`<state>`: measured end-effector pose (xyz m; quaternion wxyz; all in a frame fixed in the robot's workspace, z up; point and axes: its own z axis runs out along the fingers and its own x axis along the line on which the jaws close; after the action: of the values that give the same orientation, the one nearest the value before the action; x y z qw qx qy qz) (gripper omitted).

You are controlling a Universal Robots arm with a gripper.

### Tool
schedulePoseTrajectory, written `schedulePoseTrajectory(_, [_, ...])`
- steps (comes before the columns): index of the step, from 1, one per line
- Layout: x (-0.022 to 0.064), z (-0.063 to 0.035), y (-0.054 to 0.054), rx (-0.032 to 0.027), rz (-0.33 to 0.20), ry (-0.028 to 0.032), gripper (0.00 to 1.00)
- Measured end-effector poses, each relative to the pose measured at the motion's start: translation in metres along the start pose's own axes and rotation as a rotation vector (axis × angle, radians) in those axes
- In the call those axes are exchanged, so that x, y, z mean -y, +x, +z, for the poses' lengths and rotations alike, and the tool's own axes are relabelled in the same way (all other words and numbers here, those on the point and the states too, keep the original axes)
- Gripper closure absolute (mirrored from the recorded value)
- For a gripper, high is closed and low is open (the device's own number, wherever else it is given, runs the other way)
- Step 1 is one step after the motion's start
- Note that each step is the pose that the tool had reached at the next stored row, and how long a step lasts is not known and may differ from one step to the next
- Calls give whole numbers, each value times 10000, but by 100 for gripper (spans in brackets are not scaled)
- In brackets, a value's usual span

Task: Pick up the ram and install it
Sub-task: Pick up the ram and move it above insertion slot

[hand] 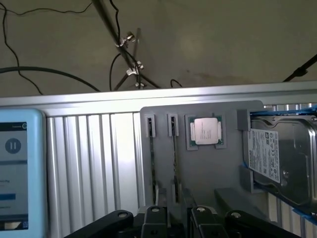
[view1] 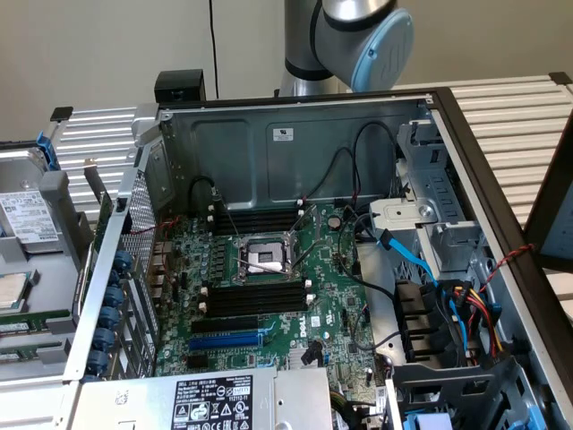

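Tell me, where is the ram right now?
In the wrist view, two ram sticks stand edge-on in the gray holder, right beside the processor chip.

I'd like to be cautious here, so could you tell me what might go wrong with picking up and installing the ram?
1. The ram stands close beside a second stick in the gray tray; the open fingers might catch both.
2. The processor sits next to them and could be knocked.
3. Black cables lie close to the memory slots and might snag the stick.
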<state>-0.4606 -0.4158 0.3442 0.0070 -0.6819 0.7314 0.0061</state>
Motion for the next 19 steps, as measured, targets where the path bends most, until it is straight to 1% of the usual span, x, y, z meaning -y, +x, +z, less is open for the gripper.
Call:
schedulePoseTrajectory(6, [3,109,42,6,1,-50,74])
schedulePoseTrajectory(11, [5,199,76,15,1,-80,74])
schedulePoseTrajectory(19, [8,344,120,32,2,-108,74])
